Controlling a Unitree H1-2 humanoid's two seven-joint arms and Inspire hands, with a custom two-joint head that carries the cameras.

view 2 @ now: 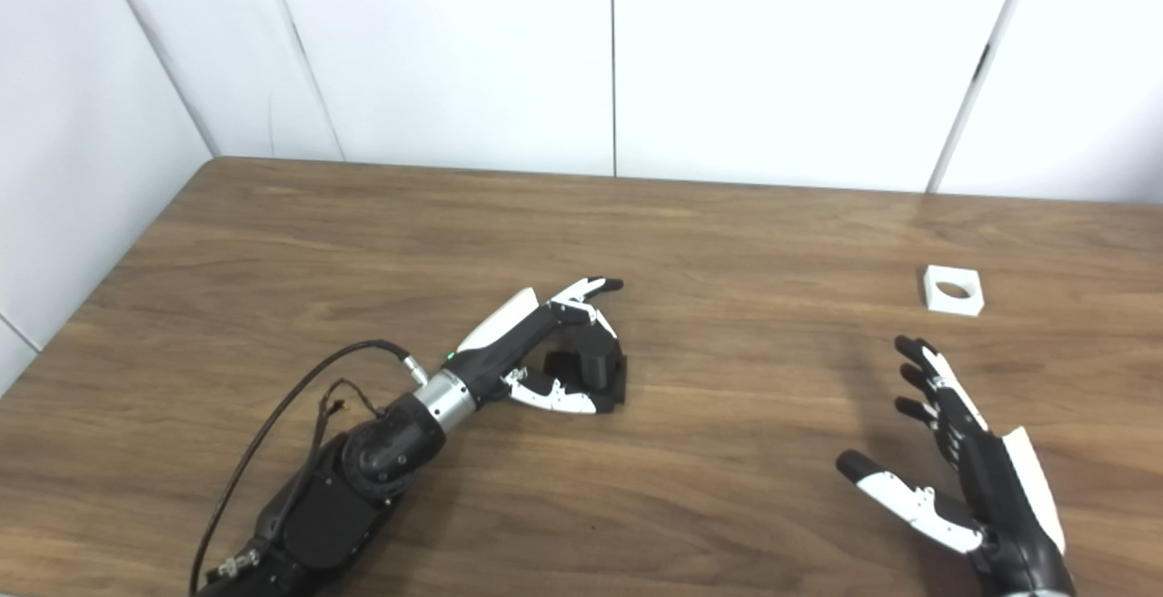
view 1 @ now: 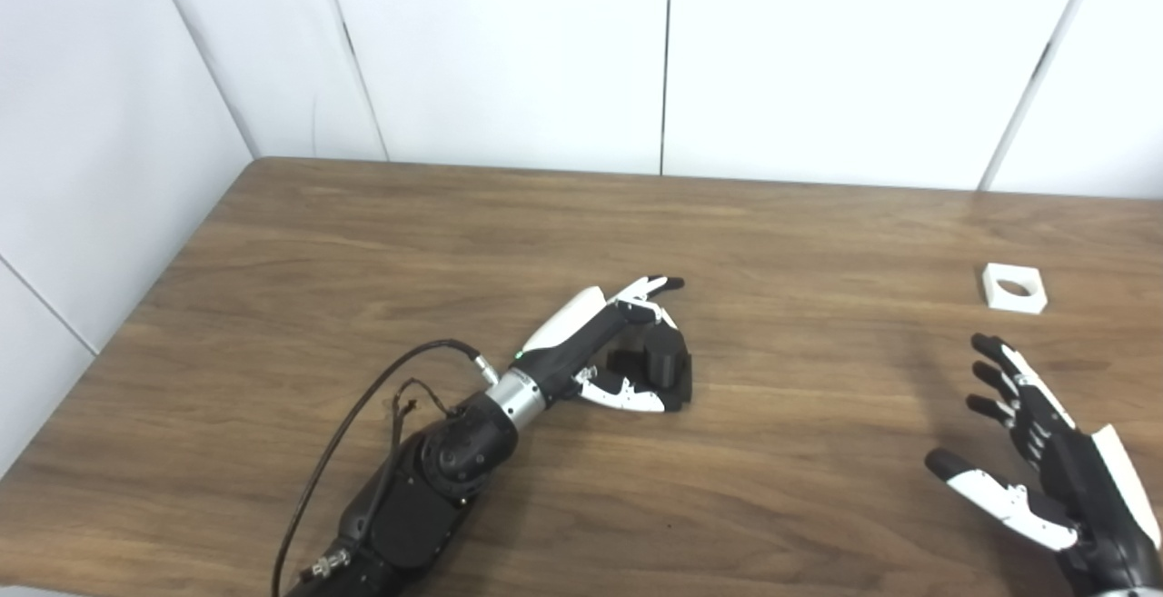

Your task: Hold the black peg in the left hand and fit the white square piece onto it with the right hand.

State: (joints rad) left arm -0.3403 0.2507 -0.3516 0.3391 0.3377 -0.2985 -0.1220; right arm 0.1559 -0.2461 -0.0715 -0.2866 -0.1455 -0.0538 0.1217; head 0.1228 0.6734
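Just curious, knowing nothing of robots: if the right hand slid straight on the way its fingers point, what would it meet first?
Probably the white square piece with a round hole: it lies beyond the open right hand, roughly in line, though depth is hard to judge.

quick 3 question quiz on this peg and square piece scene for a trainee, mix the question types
1. True or false: the white square piece is held in the right hand.
2. Which hand is around the black peg? A) left hand B) right hand C) neither
3. Fill in: the white square piece lies on the wooden table, ahead of the ____ hand.

Key:
1. False. It lies on the table, apart from the open right hand.
2. A. The left hand's fingers curl around the peg, which rests on the table.
3. right
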